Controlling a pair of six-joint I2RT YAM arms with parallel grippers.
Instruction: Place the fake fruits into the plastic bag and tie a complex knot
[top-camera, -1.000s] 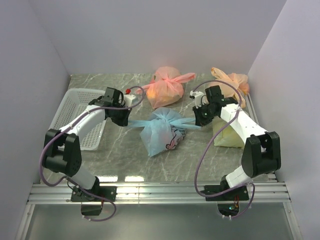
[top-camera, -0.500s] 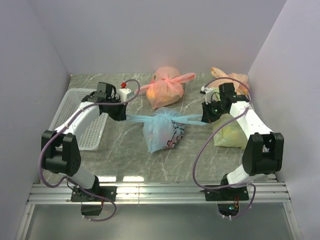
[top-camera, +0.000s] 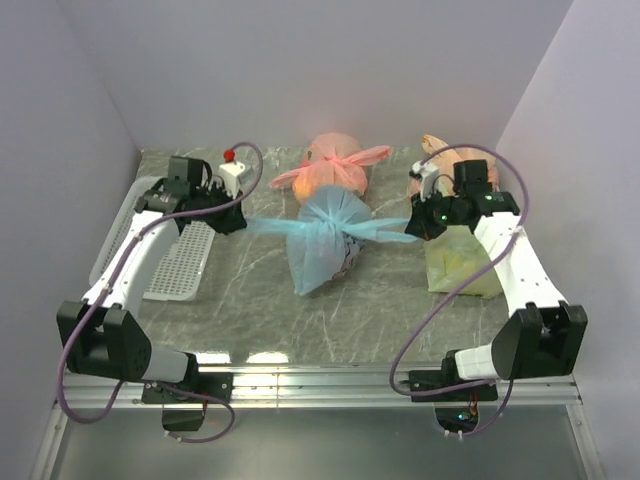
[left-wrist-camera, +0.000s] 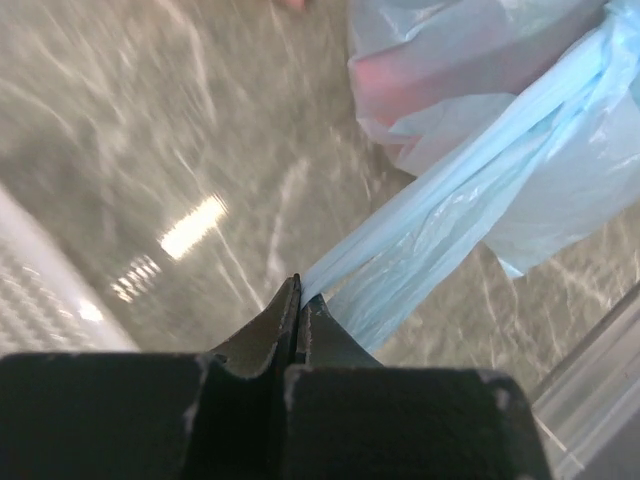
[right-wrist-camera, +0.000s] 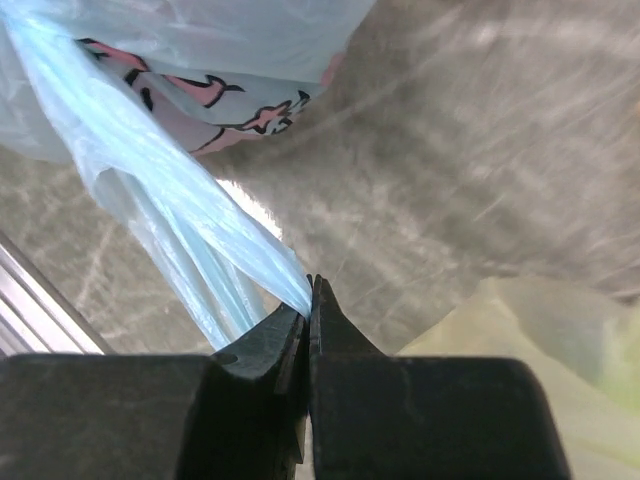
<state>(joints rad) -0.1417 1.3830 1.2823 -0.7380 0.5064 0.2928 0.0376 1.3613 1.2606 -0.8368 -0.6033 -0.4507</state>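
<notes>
Your plastic bag (top-camera: 325, 245) hangs above the middle of the grey marble-patterned table (top-camera: 240, 300), just in front of a tied pink-orange bag (top-camera: 335, 170). It is thin, crinkled, translucent light blue film. The right wrist view shows its print (right-wrist-camera: 235, 105) of pink shapes with dark outlines; no lettering can be read there.

The bulging body tapers up to the knot (top-camera: 338, 222) at its far end, so the long axis runs from the knot toward you, slightly left. The two handle ends stretch sideways from the knot in a nearly straight line across the table.

Your left gripper (top-camera: 232, 222) is clamped on the left handle (left-wrist-camera: 430, 240), which is bunched into a pleated band. Your right gripper (top-camera: 415, 228) is pinched on the right handle (right-wrist-camera: 170, 170), beside a yellow-green bag (top-camera: 460, 265). A white mesh basket (top-camera: 165, 265) sits at the left.
</notes>
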